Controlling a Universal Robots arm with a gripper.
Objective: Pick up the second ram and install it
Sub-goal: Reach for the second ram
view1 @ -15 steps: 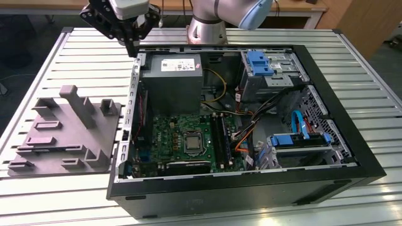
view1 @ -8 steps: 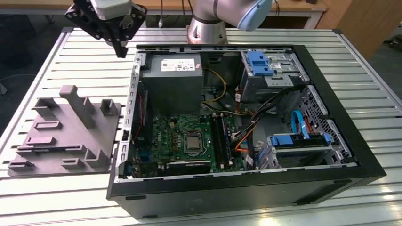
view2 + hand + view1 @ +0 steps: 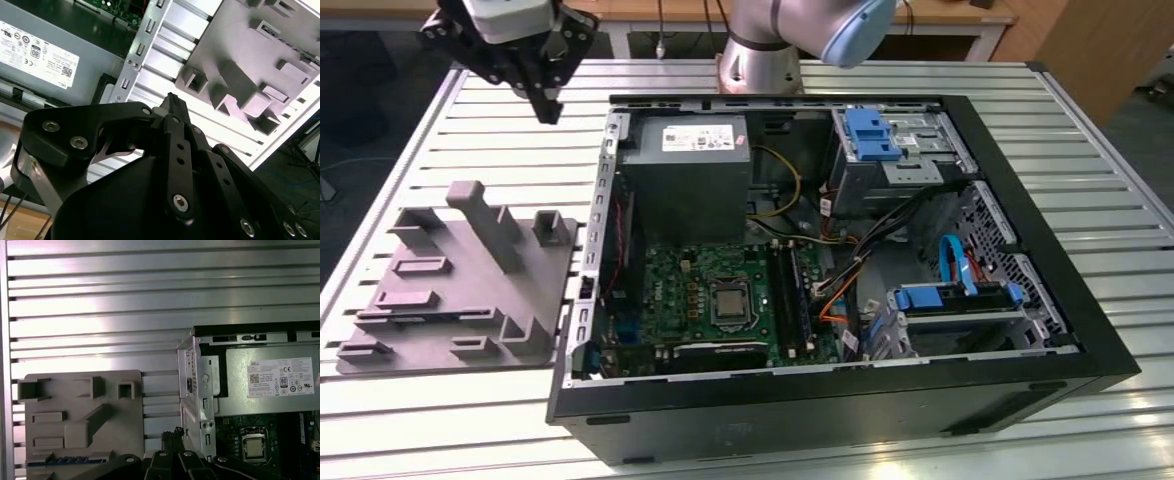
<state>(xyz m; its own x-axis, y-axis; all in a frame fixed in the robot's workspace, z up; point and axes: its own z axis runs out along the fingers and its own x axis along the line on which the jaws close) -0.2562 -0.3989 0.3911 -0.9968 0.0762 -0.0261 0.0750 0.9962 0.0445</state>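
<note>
exterior view: the gripper [image 3: 548,108] hangs over the slatted table [image 3: 454,150], toward the exterior view's left of the open computer case [image 3: 854,410] and above the far end of the grey holder [image 3: 454,345]. its fingers taper together to a single tip with no gap visible, and nothing is held between them. in the second wrist view the gripper [image 3: 172,102] shows the same condition: the fingers meet at the tip and are empty.

the second ram [image 3: 447,313] stands on its long edge in a long slot near the front edge of the grey holder, on the table beside the case. in the first wrist view the second ram [image 3: 67,460] appears as a bluish strip seated in that slot of the grey holder [image 3: 80,405]. the gripper is well apart from it and touches neither the holder nor the case.

the case lies on its side with the cover off. inside, the power supply [image 3: 687,180] sits at the far end, and the motherboard [image 3: 680,290] with its processor socket [image 3: 724,305] lies nearer the front. the long memory slots run beside the socket; whether any is occupied cannot be told. the arm base [image 3: 761,60] stands on the table behind the case.
</note>
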